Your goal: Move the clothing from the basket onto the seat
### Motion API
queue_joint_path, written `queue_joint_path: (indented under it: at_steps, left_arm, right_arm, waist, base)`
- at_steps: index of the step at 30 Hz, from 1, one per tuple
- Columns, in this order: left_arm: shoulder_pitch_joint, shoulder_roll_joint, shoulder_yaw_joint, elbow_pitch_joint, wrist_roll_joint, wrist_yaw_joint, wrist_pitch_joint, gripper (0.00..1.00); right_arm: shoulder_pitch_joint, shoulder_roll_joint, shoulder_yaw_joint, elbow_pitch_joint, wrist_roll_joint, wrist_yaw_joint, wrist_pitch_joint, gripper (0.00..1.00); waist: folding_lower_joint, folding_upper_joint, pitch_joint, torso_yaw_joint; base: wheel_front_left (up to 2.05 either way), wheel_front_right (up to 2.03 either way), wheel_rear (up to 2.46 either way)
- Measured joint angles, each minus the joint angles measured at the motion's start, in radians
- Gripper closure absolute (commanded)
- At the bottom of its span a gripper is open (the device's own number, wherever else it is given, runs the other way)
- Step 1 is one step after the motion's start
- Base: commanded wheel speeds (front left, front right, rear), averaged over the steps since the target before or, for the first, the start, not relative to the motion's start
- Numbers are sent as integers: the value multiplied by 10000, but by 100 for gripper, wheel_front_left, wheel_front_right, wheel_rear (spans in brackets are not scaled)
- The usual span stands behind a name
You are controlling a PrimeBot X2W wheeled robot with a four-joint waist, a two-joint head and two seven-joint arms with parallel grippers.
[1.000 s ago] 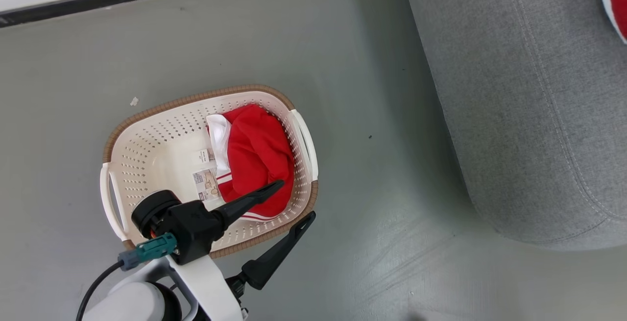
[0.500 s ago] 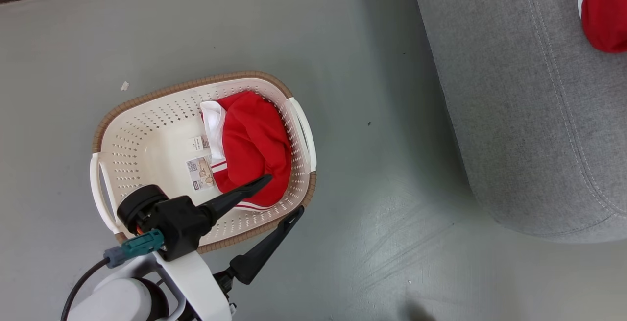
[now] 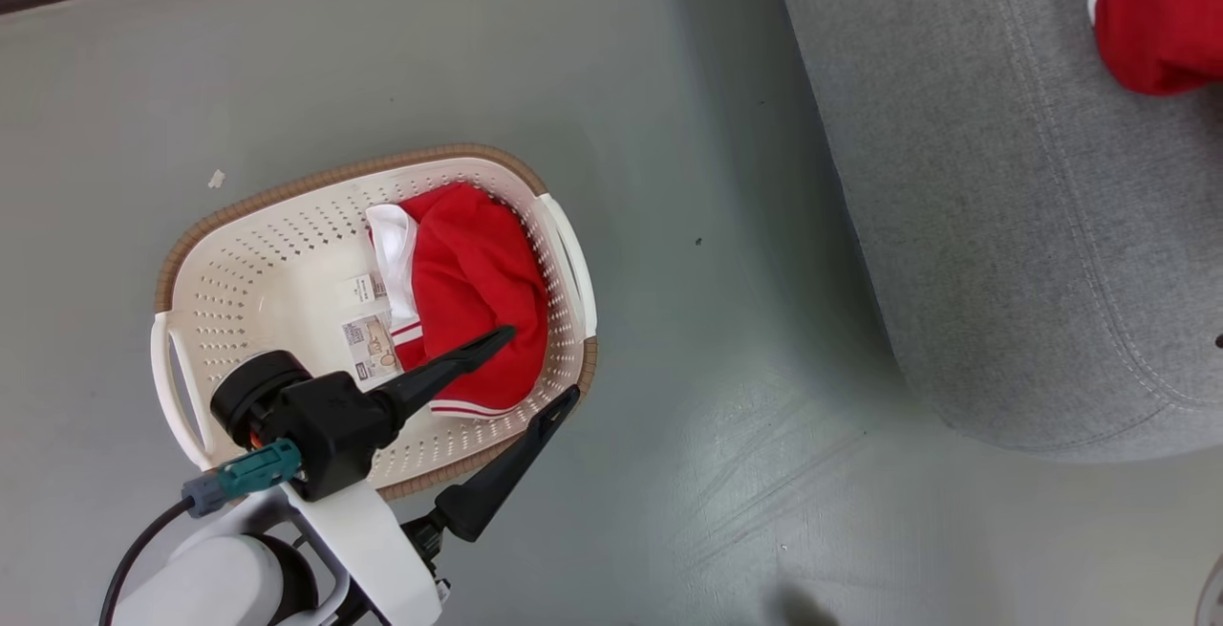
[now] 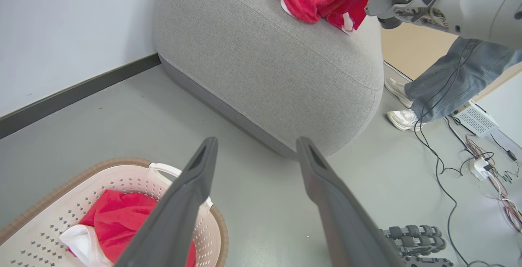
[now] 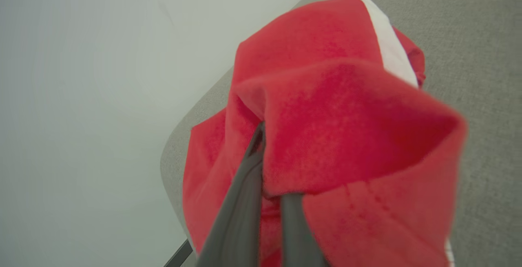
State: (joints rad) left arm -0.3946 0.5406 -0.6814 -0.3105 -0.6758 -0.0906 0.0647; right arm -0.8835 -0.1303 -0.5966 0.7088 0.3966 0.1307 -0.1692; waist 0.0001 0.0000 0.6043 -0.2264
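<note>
Right gripper, pinching a red garment, has moved farther over the seat; left gripper gapes empty above the basket.

Even bright light; sheen on smooth grey floor right of left claw; crumpled red cloth at right claw blurred.

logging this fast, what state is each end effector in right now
Left end effector: open, holding nothing.
Right end effector: closed on the red garment.
</note>
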Motion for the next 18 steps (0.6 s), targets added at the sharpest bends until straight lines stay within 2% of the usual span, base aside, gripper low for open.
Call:
queue_joint_path:
  at_steps: [1,2,11,18]
  left_arm:
    - [0,-12,10,2,0,0,-13,0]
    - [0,-27,13,6,0,0,-33,0]
    - [0,-161,79,117,-33,23,-234,0]
    - [4,-324,119,272,-100,88,-430,0]
  right_arm:
    - [55,8,29,2,0,0,-40,19]
    - [93,8,40,10,0,0,-73,0]
    - [313,-244,274,65,82,0,-165,0]
    - [890,-196,750,92,82,0,-311,0]
  waist:
    - [0,0,-28,-22]
    - [0,0,-58,-43]
    - [0,0,-358,-175]
    - [0,0,-648,-231]
  base:
    - [0,0,0]
    - [0,0,0]
    - [0,0,0]
    - [0,0,0]
